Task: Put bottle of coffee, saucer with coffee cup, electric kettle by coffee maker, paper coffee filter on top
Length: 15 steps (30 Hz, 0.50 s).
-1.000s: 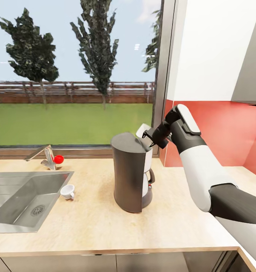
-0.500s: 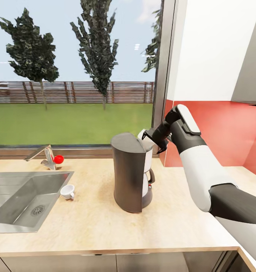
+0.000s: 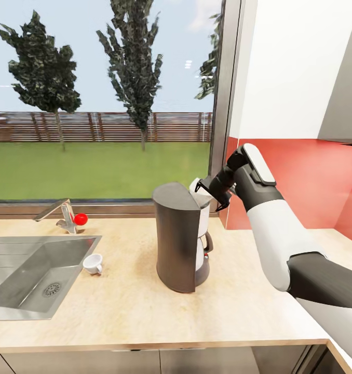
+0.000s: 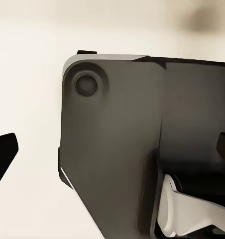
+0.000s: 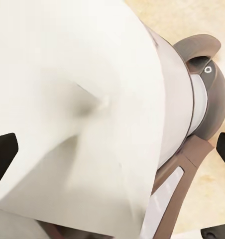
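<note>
The coffee maker (image 3: 181, 236) stands upright in the middle of the kitchen countertop (image 3: 145, 311). The white paper coffee filter (image 3: 195, 184) sits at its top, on the side toward the wall. My right gripper (image 3: 210, 195) hovers right beside it, open. In the right wrist view the paper coffee filter (image 5: 82, 99) spreads wide between the parted fingertips (image 5: 3, 154), with the coffee maker (image 5: 209, 89) below it. The coffee cup (image 3: 93, 264) rests on the counter at the sink's edge. In the left wrist view my left gripper (image 4: 112, 152) is open and holds nothing.
A steel sink (image 3: 20, 275) is set into the counter at the left, with a faucet (image 3: 62, 213) and a red knob (image 3: 81, 218) behind it. A window runs along the back. A red backsplash (image 3: 311, 182) and a white wall close the right side.
My right gripper opened over the last second, and the filter dropped slightly from between its fingers onto the coffee maker's top. Nothing has moved in the last half second.
</note>
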Motion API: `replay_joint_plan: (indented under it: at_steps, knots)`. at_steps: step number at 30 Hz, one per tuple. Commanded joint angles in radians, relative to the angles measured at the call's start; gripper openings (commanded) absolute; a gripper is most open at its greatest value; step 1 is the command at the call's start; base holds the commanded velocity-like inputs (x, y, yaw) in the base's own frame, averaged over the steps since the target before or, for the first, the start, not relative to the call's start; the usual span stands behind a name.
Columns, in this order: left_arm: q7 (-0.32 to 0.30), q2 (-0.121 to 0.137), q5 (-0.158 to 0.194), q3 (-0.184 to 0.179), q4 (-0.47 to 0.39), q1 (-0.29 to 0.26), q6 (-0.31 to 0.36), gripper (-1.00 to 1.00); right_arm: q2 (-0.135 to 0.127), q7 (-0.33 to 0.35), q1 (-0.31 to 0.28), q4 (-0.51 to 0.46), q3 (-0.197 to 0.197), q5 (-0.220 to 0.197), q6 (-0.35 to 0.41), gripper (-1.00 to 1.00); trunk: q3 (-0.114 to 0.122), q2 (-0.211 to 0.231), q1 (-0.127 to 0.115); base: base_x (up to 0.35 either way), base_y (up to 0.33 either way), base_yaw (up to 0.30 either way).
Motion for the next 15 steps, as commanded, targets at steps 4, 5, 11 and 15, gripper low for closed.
replay_joint_plan:
  at_steps: [4,5,11,15]
  knots:
    - [0.000,-0.001,0.001,0.005,-0.001,0.001,-0.001,1.00,0.000,-0.008,0.000,-0.001,0.001,-0.008,0.011,1.00,0.000,0.000,0.000,0.000,0.000,0.000]
    - [0.000,-0.001,0.001,0.005,-0.001,0.001,-0.001,1.00,0.000,-0.008,0.000,-0.002,0.001,-0.008,0.011,1.00,0.000,0.000,0.000,0.000,0.000,-0.014]
    - [0.000,-0.001,0.001,0.004,-0.001,0.001,-0.001,1.00,0.000,-0.008,0.000,-0.003,0.001,-0.008,0.010,1.00,0.007,0.000,0.000,0.000,0.000,-0.092]
    - [0.000,-0.001,0.002,0.004,-0.001,0.001,-0.001,1.00,0.000,-0.008,0.000,-0.003,0.001,-0.008,0.010,1.00,0.013,0.000,0.000,0.000,0.000,-0.124]
